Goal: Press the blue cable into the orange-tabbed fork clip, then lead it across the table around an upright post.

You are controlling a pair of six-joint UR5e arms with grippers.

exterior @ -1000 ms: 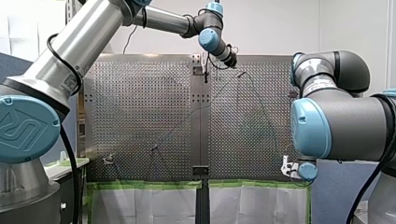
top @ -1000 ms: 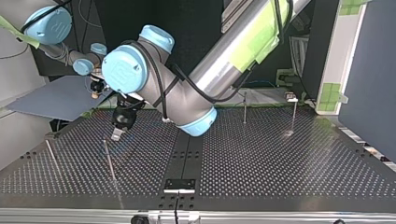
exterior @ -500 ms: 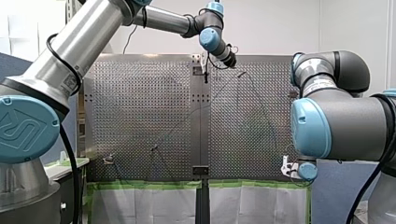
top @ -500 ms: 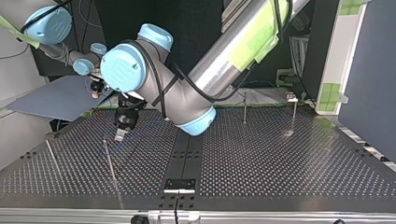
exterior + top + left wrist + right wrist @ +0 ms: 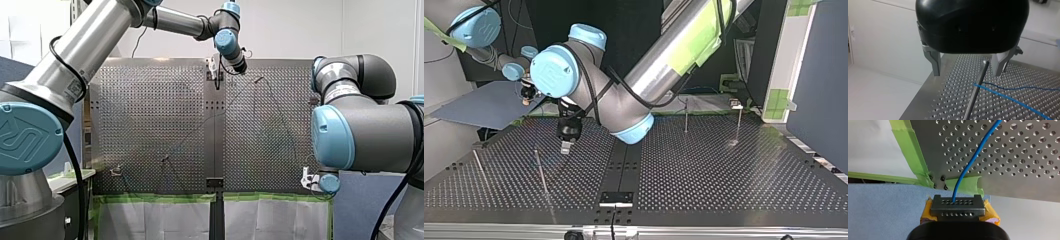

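The blue cable [image 5: 1010, 99] lies on the perforated counter [image 5: 953, 100] and meets the upright post [image 5: 973, 96] a little under the post's top. From there one stretch goes straight away from the post over the holes, and a thinner-looking stretch curves off on the same side. If the cable really goes round the post or only touches it, I cannot tell. Another part of the cable shows in the right wrist view. It comes over the counter plate, well apart from the post, passes the counter's edge with the green tape [image 5: 910, 152] and ends inside the right jaws. These jaws have yellow pads [image 5: 991, 216] at both sides of a dark drilled block [image 5: 958, 207]. They are clenched on the cable, off the counter beyond its taped corner.

The left jaws are released: the two metal fingers [image 5: 935, 62] stand wide apart and hold nothing. In the left wrist view the post's top appears between them, closer to one finger than to the other, but it is not gripped. In the top view the left jaws hang above the counter beside the post, apart from it, on the side of the dark middle strip [image 5: 624, 160], with the tips pointing down. A second post [image 5: 479, 167] stands on the side of the upright post away from the strip, and a third post [image 5: 686, 116] stands beyond the strip
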